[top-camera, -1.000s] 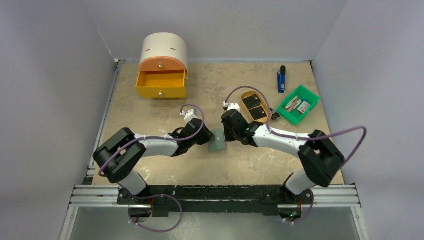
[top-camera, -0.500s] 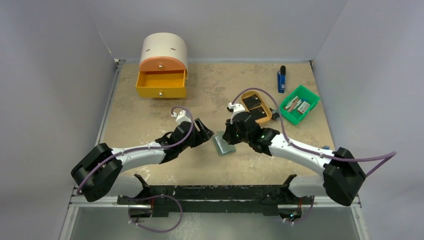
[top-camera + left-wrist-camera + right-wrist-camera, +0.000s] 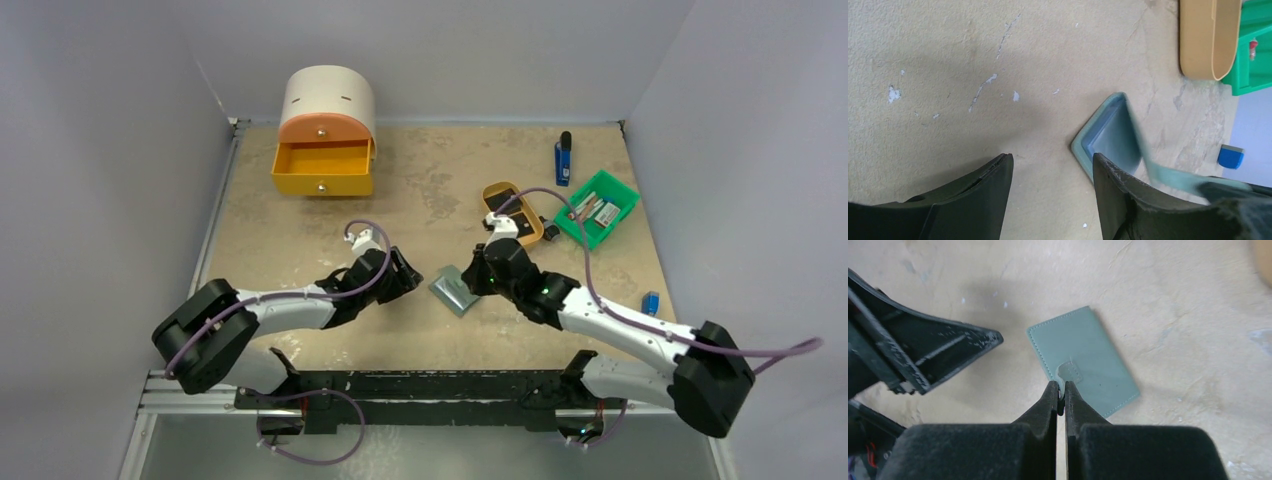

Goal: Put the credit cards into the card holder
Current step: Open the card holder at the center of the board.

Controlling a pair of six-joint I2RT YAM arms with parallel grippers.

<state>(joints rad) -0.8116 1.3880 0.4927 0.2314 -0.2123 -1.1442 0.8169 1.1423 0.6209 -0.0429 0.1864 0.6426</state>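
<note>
Holder (image 3: 452, 293) | I pinch its flap (image 3: 1163, 172) in right gripper (image 3: 1060, 391), likely to open it | left gripper (image 3: 1052, 160) beside holder, spread

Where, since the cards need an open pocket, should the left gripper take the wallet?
Probably the lower flap's near edge, coming low from the left: the right gripper pinches the tab, holding the upper flap raised, so the wallet gapes toward the open left gripper.

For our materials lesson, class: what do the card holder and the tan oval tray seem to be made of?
The card holder: probably leather or imitation leather, matte grey-green; a stitched seam runs along its edge. The tan oval tray: likely moulded plastic, smooth with a soft sheen and thin, even wall.
</note>
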